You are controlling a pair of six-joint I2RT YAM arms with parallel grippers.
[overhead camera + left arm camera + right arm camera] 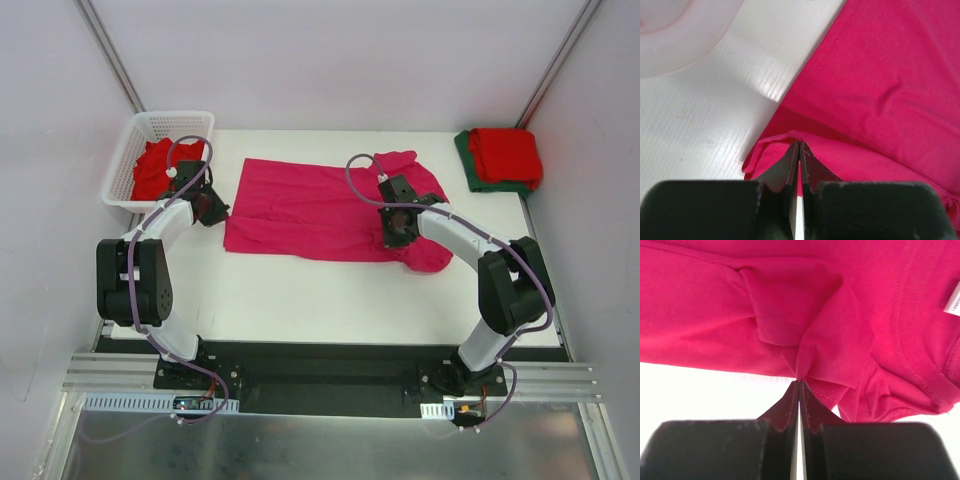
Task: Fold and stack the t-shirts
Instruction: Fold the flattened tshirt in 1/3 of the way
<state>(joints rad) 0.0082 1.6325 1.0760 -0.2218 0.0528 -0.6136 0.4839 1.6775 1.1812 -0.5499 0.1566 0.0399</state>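
Closest to the lens, the left gripper is clenched on a small fold at the corner of the magenta t-shirt, and the right gripper is clenched on a puckered pinch of the same shirt beside a sleeve seam. My main worry is how little cloth each one holds: both bites sit at the very fingertips, so I judge that a quick lift or uneven pull could slide the fabric out. The right pinch looks bunched, possibly several layers, which could drag the sleeve along and skew the fold. The left arm works just beside the white basket, so a wide swing might knock it. The shirt lies spread sideways across the middle of the worktop, towards the far edge, bottom edge towards the basket, collar end to the right. It is soft, matte and wrinkled, with a white neck label and a rumpled near-right sleeve. A red t-shirt sits crumpled in the basket. At the far right corner a folded red shirt rests on a dark green one.
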